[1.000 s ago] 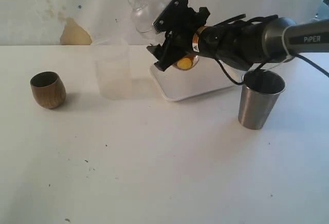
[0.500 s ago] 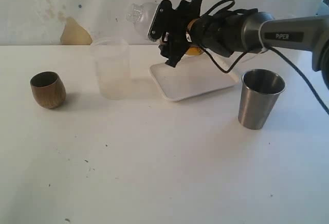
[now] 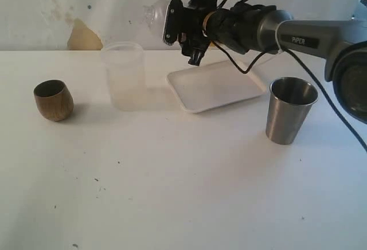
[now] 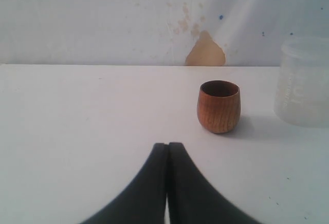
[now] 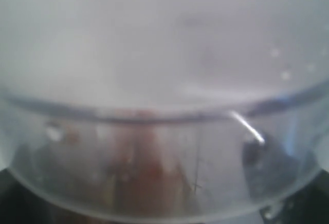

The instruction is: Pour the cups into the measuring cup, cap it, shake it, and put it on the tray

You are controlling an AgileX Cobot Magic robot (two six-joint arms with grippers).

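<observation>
Counted on the white table (image 3: 183, 192): one wooden cup (image 3: 53, 100), one steel tumbler (image 3: 291, 111), one frosted cup (image 3: 123, 78), one tray (image 3: 226, 89). Counted off the table: one clear necked cup (image 3: 153, 14). Two grippers logged: one seen in the exterior view, the other only in its own wrist view.

Found the clear necked cup in the air, tipped toward its side. Placed above and behind the tray's far left corner, up and to the right of the frosted cup's rim. Seated right at the tips of the right gripper (image 3: 171, 23). Graduation marks too blurred to read in the right wrist view, filled edge to edge with clear plastic wall.

Noted the right gripper spread wide and clamped on the clear necked cup. Noted the left gripper (image 4: 168, 146) pressed fully together, gripping nothing. Found the wooden cup upright a little ahead of those tips, not touching them. Found the steel tumbler upright to the right of the tray, well apart from the right gripper.
</observation>
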